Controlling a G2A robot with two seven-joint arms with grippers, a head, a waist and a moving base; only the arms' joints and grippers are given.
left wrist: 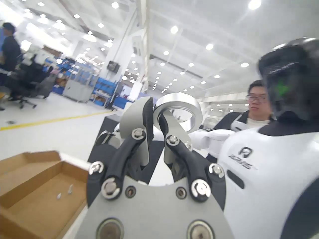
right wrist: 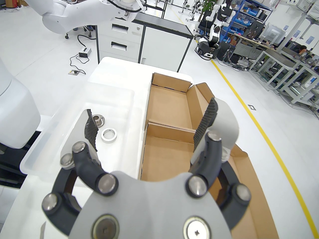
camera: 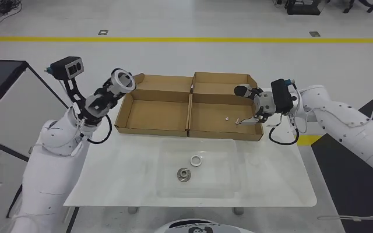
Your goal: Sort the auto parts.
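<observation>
Surface: white surface (camera: 274, 183) with rounded corners. It carries a clear tray (camera: 224, 175) at near centre and two cardboard boxes side by side along the far edge.
Room: large hall with a pale floor. A yellow line (camera: 186, 39) runs left to right beyond the surface. A white cabinet (right wrist: 149, 40) with a dark top stands just past the left end of the surface.
Left box (camera: 154, 113): open, brown, bare floor.
Right box (camera: 215, 122): open; two small pale pieces (camera: 237, 122) lie near its middle.
Tray contents: loose ring (camera: 197, 160) and flanged part (camera: 185, 173), close together but apart.
Left pincer (left wrist: 155, 111): closed on a metal ring (left wrist: 184, 100), one finger inside the bore and one outside. It is raised off the surface at the far left corner of the left box.
Right pincer (right wrist: 149, 108): fingers spread wide, nothing between them. It is above the right end of the right box.
Hard to make out: the type of the small pale pieces cannot be told. The right end of the right box is partly covered by the right pincer in the top view.
Writing: wall posters (right wrist: 311, 40) carry print too small to read.
</observation>
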